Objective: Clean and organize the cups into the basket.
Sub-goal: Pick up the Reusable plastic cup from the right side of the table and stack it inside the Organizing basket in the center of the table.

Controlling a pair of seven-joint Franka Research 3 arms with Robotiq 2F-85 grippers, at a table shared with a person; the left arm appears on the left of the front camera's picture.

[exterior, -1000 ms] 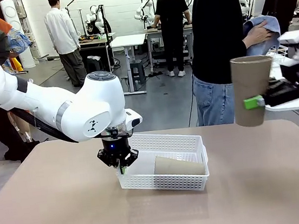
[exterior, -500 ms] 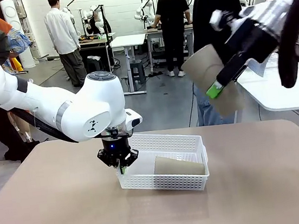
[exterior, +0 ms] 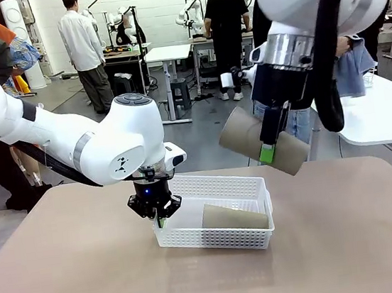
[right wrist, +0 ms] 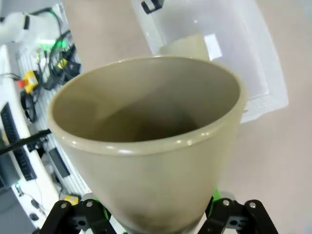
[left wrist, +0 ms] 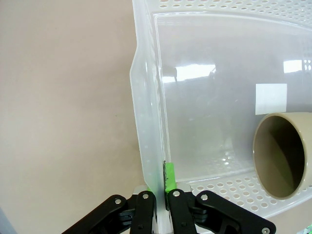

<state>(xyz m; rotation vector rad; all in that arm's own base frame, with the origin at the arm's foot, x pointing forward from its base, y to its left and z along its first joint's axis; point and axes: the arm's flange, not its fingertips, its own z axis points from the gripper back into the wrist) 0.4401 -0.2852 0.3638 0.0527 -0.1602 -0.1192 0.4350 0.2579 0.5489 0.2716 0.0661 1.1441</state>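
The white lattice basket (exterior: pixel 193 237) sits mid-table, and a beige cup (exterior: pixel 235 217) lies on its side inside it, to the right. My left gripper (exterior: pixel 156 210) is shut on the basket's left wall. In the left wrist view my left gripper (left wrist: pixel 163 197) pinches that wall (left wrist: pixel 145 122), with the lying cup's open mouth (left wrist: pixel 282 156) at the right. My right gripper (exterior: pixel 268 149) is shut on a second tan cup (exterior: pixel 245 135), held tilted in the air above the basket's far right side. The right wrist view looks into this held cup (right wrist: pixel 146 146) with my right gripper (right wrist: pixel 153 217) around its base and the basket (right wrist: pixel 253 83) beyond.
A person stands at the table's far side behind my right arm, holding a blue cloth (exterior: pixel 355 66). A white table (exterior: pixel 385 112) stands at the right. Bare tabletop (exterior: pixel 84 282) lies in front of and left of the basket.
My right arm has swung the tan cup in from the right edge, turning it from upright to slanted over the basket's far side. The left arm and basket have stayed still.
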